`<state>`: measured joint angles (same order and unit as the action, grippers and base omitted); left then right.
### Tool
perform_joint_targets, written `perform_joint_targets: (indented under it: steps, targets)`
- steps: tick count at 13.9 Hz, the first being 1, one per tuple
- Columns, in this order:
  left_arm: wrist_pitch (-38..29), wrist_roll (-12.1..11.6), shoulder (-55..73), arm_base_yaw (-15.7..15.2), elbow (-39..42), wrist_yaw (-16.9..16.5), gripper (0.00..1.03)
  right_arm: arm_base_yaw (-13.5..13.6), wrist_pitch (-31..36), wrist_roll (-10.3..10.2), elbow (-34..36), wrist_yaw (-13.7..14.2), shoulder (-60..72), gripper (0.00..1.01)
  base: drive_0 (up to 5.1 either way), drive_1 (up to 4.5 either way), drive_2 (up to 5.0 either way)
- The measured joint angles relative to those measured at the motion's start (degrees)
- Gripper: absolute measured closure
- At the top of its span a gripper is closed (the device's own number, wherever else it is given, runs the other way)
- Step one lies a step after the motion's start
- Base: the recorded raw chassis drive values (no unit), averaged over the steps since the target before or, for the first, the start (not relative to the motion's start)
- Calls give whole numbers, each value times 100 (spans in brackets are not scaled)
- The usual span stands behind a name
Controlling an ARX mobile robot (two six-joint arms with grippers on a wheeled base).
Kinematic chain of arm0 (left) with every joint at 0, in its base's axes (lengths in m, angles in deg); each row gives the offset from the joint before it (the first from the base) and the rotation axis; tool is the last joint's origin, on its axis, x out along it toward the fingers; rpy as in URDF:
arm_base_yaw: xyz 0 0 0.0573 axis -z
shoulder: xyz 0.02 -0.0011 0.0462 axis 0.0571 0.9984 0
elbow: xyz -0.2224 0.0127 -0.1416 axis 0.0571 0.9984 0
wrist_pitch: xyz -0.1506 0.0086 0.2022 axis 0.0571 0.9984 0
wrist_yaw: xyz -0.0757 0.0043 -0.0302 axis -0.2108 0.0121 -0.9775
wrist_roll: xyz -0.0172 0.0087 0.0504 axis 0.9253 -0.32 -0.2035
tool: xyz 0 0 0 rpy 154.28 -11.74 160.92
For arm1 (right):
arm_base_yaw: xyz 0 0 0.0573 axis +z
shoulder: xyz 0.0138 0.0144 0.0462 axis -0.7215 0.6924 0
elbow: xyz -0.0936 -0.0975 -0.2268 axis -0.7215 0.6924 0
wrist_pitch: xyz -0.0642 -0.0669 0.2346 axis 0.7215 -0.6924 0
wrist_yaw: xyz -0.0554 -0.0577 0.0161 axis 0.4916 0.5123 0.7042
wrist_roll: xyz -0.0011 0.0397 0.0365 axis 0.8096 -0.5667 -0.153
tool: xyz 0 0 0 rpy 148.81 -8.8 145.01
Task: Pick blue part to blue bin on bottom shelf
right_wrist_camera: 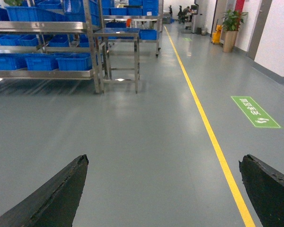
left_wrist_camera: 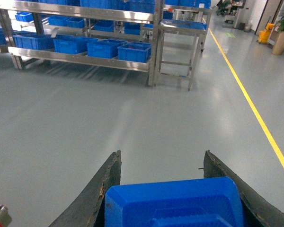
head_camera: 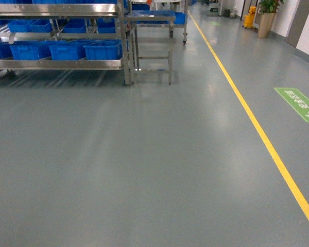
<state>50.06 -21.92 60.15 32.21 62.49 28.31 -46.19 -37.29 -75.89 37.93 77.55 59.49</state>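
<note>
In the left wrist view my left gripper (left_wrist_camera: 162, 158) is shut on the blue part (left_wrist_camera: 175, 203), a bright blue plastic block with bevelled edges that fills the gap between both dark fingers (left_wrist_camera: 109, 189). My right gripper (right_wrist_camera: 164, 161) is open, with only grey floor between its fingers. The bottom shelf (head_camera: 56, 64) of the steel rack is far ahead at the upper left. It carries a row of blue crates (head_camera: 67, 50), and at this distance I cannot tell which one is the blue bin. Neither gripper shows in the head view.
A small steel table (head_camera: 152, 36) stands right of the rack's corner post (head_camera: 126, 62). A yellow floor line (head_camera: 257, 128) runs diagonally on the right, with a green floor sign (head_camera: 298, 103) beyond it. A potted plant (head_camera: 266, 20) and yellow cart (head_camera: 250, 18) stand far back.
</note>
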Motion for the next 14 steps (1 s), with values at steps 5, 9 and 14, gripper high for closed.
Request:
perform_joint_targets:
  steps: [5, 9, 14]
  targets:
    - [-22, 0, 0, -7, 7, 11, 59, 0, 2, 0, 0, 2, 0, 3, -2, 409, -413]
    - [-13, 0, 9, -7, 13, 9, 59, 0, -2, 0, 0, 0, 0, 3, 2, 413, -408]
    - [-20, 0, 4, -7, 15, 7, 59, 0, 7, 0, 0, -2, 0, 3, 6, 417, -404]
